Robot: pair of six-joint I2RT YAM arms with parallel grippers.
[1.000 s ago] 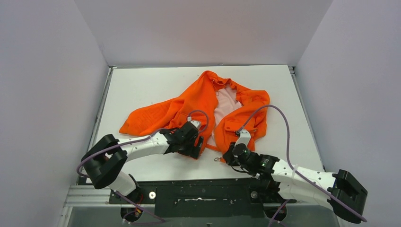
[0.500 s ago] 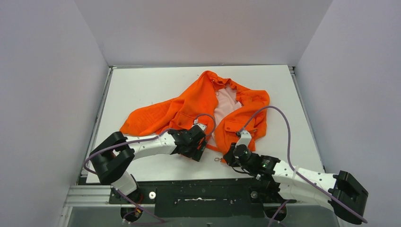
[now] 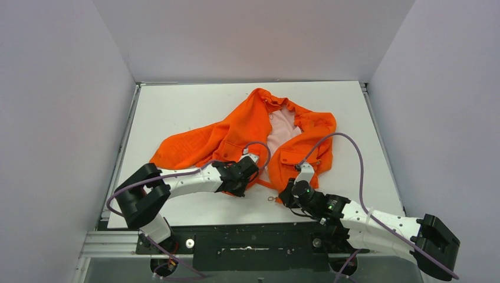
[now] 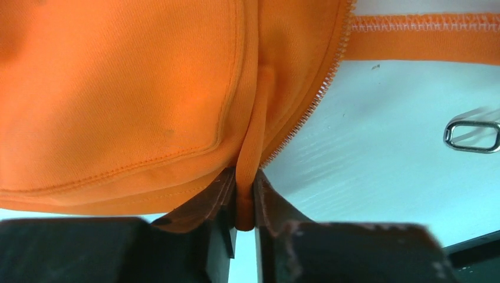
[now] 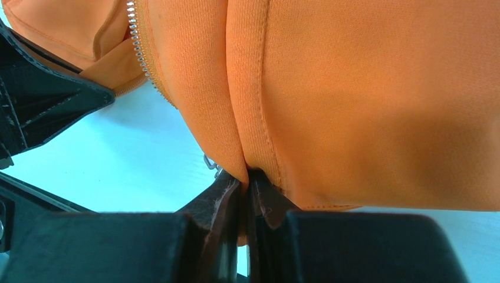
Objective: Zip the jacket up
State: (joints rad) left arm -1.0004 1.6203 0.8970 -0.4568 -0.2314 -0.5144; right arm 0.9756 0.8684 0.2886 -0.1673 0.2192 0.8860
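Observation:
The orange jacket (image 3: 247, 127) lies open on the white table, its pink lining (image 3: 282, 130) showing. My left gripper (image 3: 250, 171) is at the bottom hem of the left front panel. In the left wrist view it (image 4: 244, 178) is shut on a thin fold of orange fabric (image 4: 250, 135), just beside the zipper teeth (image 4: 321, 88). My right gripper (image 3: 288, 192) is at the bottom of the right front panel. The right wrist view shows it (image 5: 244, 175) shut on a fold of that panel's edge (image 5: 247, 88), with zipper teeth (image 5: 137, 41) to its left.
A small metal ring (image 3: 270, 199) (image 4: 471, 135) lies on the table between the two grippers, at the bottom corner of the right front panel. Purple cables loop over both arms. Grey walls enclose the table on three sides.
My left gripper stayed at about the same spot on the hem and went from open to shut on the fabric. The right gripper has held its grip without moving.

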